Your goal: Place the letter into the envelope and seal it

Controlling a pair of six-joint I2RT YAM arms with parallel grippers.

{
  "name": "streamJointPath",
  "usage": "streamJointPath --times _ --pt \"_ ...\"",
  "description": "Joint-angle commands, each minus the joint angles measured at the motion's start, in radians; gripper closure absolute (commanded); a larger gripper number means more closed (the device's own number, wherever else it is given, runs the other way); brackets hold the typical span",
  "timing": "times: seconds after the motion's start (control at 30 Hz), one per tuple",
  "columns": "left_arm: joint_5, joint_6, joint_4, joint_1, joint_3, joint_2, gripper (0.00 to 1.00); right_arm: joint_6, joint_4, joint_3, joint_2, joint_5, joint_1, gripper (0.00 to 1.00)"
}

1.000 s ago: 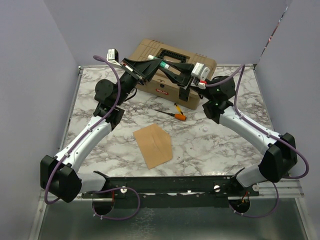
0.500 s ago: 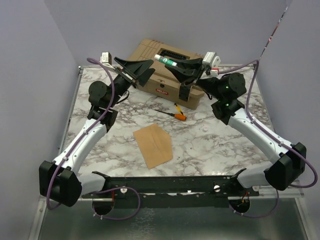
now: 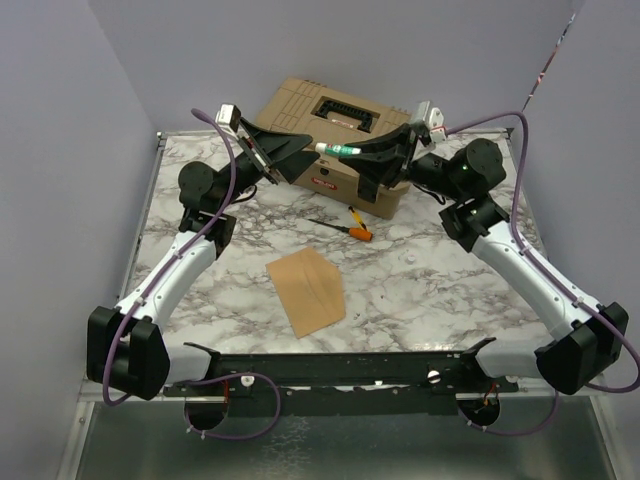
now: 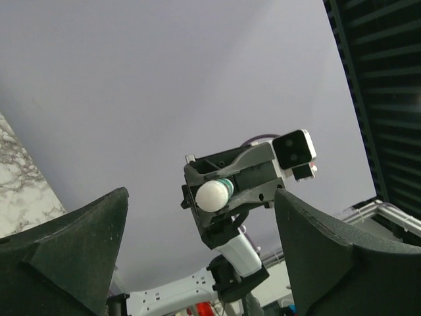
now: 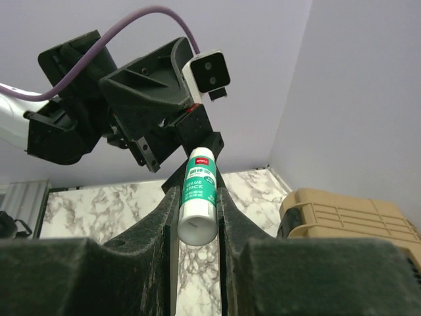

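My right gripper (image 3: 352, 152) is clamped on the one glue stick (image 3: 336, 149). My left gripper (image 3: 298, 155), at its nine o'clock, stands wide apart. Only the top view shows the one envelope (image 3: 306, 291), flat on the table (image 3: 450, 290) at six o'clock. The left wrist view alone shows the stick end-on.

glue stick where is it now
Top view, rear centre: the glue stick is held in the right gripper above the tan case, pointing at the open left gripper.

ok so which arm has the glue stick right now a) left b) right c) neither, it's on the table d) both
b: the right gripper has its jaws pinched on the glue stick, while the left gripper has its jaws wide open.
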Motion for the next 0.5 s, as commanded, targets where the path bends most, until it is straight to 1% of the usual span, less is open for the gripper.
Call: streamJointPath --times 0.0,0.23,0.37,0.47 --pt "0.085 -0.021 0.044 0.004 0.031 -0.002 0.12 0.030 -0.055 0.005 0.003 -0.077 -0.009 0.99" --pt "0.133 -0.041 0.044 0.003 0.031 0.009 0.31 0.080 -0.011 0.021 0.052 -0.147 -0.011 0.99" --pt "0.165 -0.044 0.042 -0.002 0.038 0.009 0.38 0.103 0.000 0.049 0.090 -0.179 -0.013 0.99" --pt "0.184 -0.055 0.043 -0.003 0.035 0.008 0.48 0.117 0.031 0.053 0.107 -0.177 -0.014 0.99"
